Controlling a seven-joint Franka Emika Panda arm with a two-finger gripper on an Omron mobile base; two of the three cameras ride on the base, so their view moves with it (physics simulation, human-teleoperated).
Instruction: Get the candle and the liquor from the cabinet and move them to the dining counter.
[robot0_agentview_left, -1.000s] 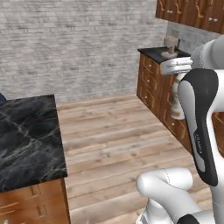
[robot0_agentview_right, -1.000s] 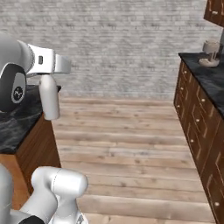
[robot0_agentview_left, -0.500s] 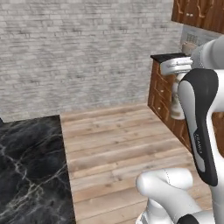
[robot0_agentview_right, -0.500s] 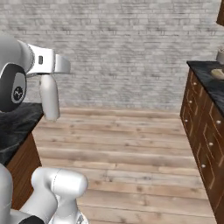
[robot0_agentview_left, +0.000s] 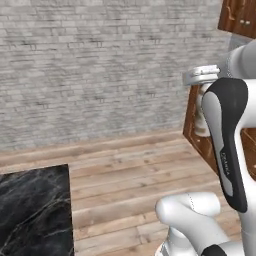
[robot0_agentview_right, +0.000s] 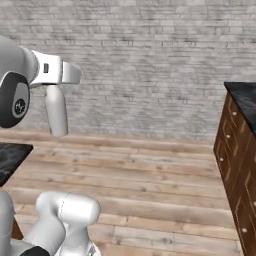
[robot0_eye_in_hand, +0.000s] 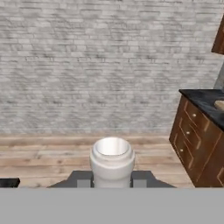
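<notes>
Carrying pale grey-white glass liquor bottle (robot0_eye_in_hand: 112, 162) upright | our gripper (robot0_eye_in_hand: 112, 178) jaws clamp its neck | black marble dining counter (robot0_agentview_left: 32, 210) lies lower left

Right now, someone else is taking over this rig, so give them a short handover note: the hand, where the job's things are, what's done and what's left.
Hand: shut on the liquor, which hangs upright under the wrist; the hand view looks down onto the bottle's open mouth between the fingertips.
Dining counter: its black marble corner sits low on the left of the left base view, and a sliver shows at the left edge of the right base view. The bottle is not over it yet.
Wall counter: dark wooden drawers to the right.
Done: liquor picked up.
Left: set the liquor on the dining counter. The candle and cabinet are only partly in frame, so check on the candle.
</notes>
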